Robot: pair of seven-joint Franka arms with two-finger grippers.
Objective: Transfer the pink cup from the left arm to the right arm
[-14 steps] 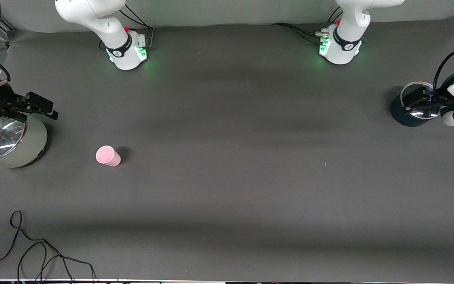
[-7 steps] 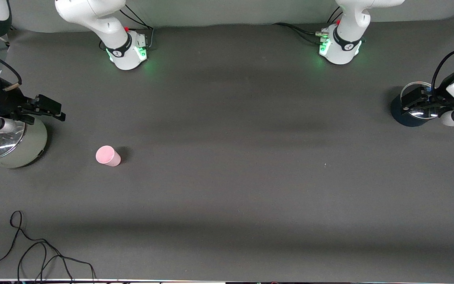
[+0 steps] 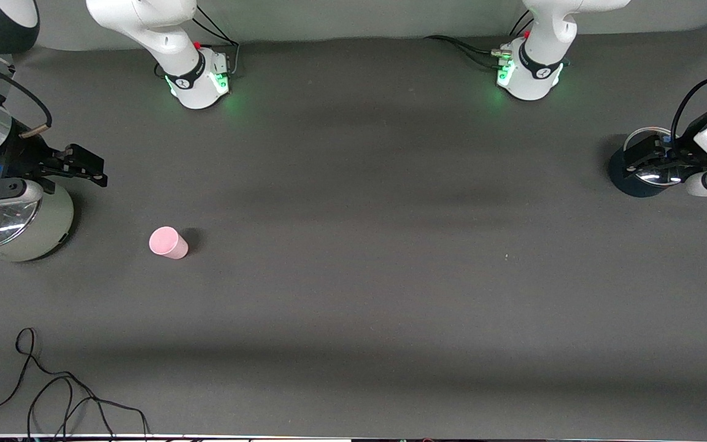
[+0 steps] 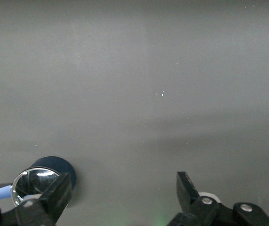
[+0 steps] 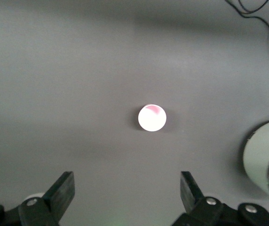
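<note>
1. Front view: high, facing both arm bases, looking down on the whole surface (image 3: 353, 276).
2. Wrist views look straight down, closer; the right's shares the pink cup (image 5: 152, 117) (image 3: 168, 242) with the front's.

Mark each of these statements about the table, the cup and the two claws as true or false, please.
1. The pink cup stands on the table, held by no claw. True.
2. The right claw is shut on the cup. False: it is open, beside the pale green pot, apart from the cup.
3. The left claw is over the dark blue pot. True.
4. The cup lies at the left arm's end of the table. False: it is toward the right arm's end.
5. A black cable lies nearer to the front camera than the cup. True.
</note>
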